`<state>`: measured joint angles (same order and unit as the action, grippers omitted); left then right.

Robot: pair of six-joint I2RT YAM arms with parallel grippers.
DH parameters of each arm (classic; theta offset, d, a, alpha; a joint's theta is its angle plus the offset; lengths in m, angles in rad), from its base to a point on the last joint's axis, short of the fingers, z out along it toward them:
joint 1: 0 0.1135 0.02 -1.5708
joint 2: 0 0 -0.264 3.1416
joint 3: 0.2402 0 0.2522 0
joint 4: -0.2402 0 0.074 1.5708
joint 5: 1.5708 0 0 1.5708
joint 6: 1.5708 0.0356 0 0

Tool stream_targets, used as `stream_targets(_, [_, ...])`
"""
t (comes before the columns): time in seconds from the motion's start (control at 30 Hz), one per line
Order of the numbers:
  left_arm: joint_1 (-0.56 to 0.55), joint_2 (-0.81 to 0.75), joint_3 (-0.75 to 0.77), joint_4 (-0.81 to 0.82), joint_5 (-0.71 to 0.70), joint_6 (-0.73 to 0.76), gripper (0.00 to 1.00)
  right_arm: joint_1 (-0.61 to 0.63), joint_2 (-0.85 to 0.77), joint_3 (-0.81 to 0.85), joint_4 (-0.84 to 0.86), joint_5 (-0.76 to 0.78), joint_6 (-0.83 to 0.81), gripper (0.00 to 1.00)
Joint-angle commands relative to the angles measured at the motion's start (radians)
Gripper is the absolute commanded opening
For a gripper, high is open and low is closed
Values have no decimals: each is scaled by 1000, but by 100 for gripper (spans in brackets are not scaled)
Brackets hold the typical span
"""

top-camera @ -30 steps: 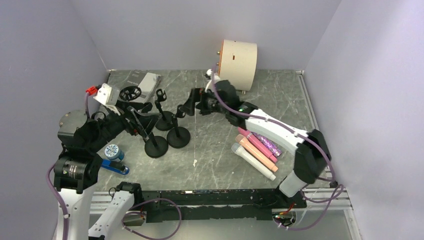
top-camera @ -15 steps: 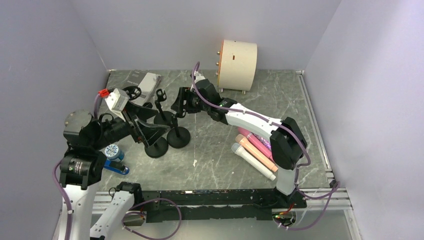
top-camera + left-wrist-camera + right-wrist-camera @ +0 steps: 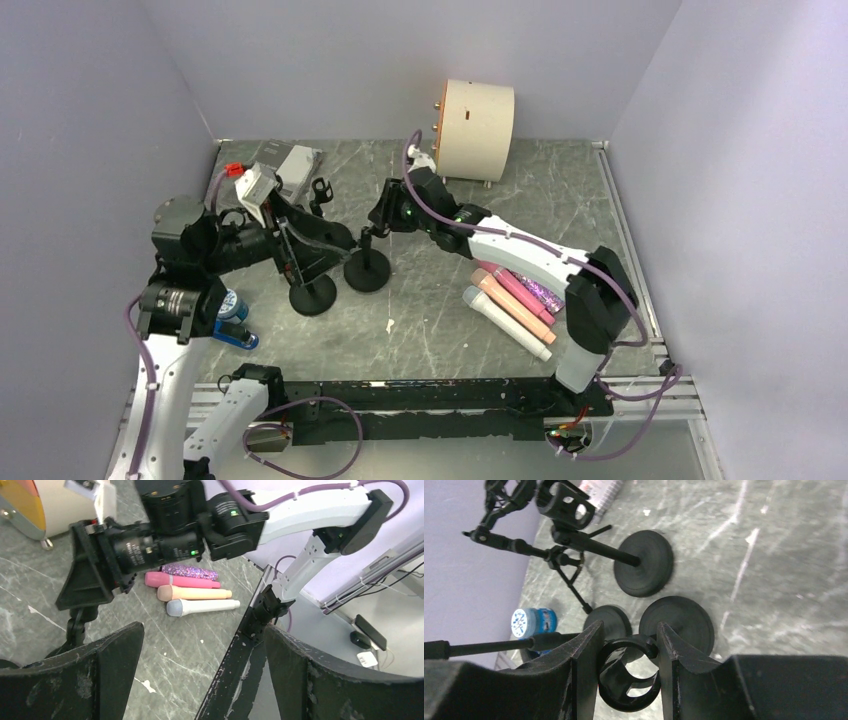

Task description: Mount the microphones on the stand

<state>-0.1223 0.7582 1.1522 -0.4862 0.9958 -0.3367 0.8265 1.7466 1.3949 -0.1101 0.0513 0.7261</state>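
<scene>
table (image 3: 430,330): grey marble top, everything sits on it
stands (image 3: 313,295): black, round bases, clustered left of centre; third one partly hidden behind left arm
microphones (image 3: 512,300): all four flat on table, right of centre, side by side and touching; none on a stand yet
mic order: left wrist view, far to near, purple glitter (image 3: 192,571), pink (image 3: 180,581), peach (image 3: 195,594), white (image 3: 202,607)
mic long axis: top view diagonal, heads toward table centre, tails toward near-right corner
left gripper (image 3: 202,630): jaws spread wide, nothing between them, hanging over the stands
right gripper (image 3: 629,630): jaws part-way in, straddling clip ring (image 3: 629,680) of one stand; pads look to touch it both sides
key relation: mics lie back from right fingers, toward that arm's own base, well apart; right arm nearer, left arm across the stands from them
step judged: stand clip being set, mic pickup not yet done
next needs: crosswise grip on a mic body, likely white one on the outer edge
</scene>
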Motion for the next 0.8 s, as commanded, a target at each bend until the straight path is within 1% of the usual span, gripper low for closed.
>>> stream_targets(0.0, [-5,51,-25,79,24,-75,93,-2,-144,-37,13,113,22,27])
stream_targets(0.2, [-38,76,-46,104,-33,-76,92,-15,-248,-83,-91,134,9,26])
stream_targets(0.33, [-82,102,-73,154,-64,-97,92,-21,-300,-142,-113,136,33,27])
stream_targets(0.37, [-105,123,-82,170,-94,-111,90,-22,-308,-160,-117,142,51,27])
stream_targets(0.43, [-139,154,-76,152,-209,-136,87,-27,-319,-194,-97,141,74,29])
stream_targets(0.5, [-164,191,-67,134,-296,-173,83,-36,-329,-219,-74,130,80,38])
stream_targets(0.57, [-184,225,-59,125,-340,-192,80,-50,-323,-203,-96,113,80,45])
stream_targets(0.67, [-214,259,-48,118,-363,-191,78,-62,-317,-174,-128,90,61,56])
stream_targets(0.77, [-240,278,-40,119,-372,-182,78,-75,-332,-161,-151,80,39,67])
